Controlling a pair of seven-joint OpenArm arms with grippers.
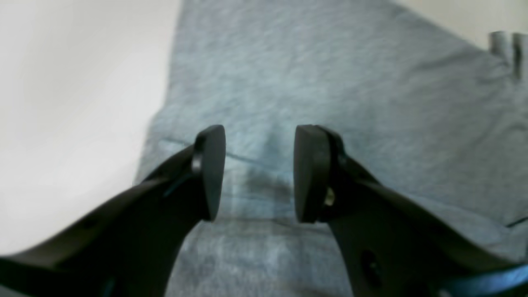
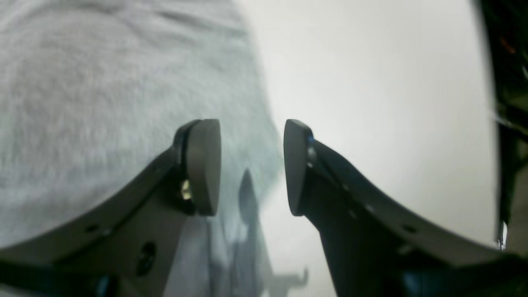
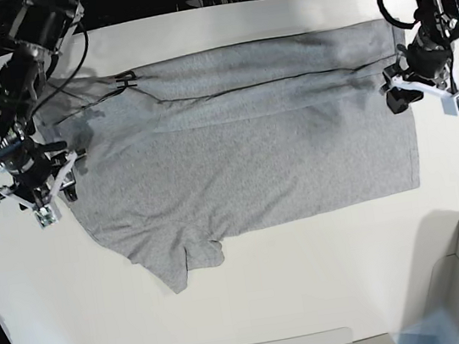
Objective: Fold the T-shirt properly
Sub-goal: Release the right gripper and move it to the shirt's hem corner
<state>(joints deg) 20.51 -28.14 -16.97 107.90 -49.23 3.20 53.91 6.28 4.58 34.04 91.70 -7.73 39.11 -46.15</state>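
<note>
Left gripper (image 1: 260,173), black two-finger, is part open with nothing between the pads, hovering over a seam line on the heather-grey short-sleeved cotton T-shirt (image 1: 330,90) near its side edge. Right gripper (image 2: 251,167) is likewise part open and empty, straddling the shirt's edge: one finger over cloth, one over bare white tabletop (image 2: 371,82).

In the base view the shirt (image 3: 245,161) lies spread across the table (image 3: 314,288), far long edge already folded over, a bit of black lettering (image 3: 124,81) showing at the fold. Near sleeve sticks out unfolded. My read: both grippers sit at opposite ends to pinch the edges together for the next lengthwise fold.

Both wrists pitch down, fingers pointing at the cloth.
</note>
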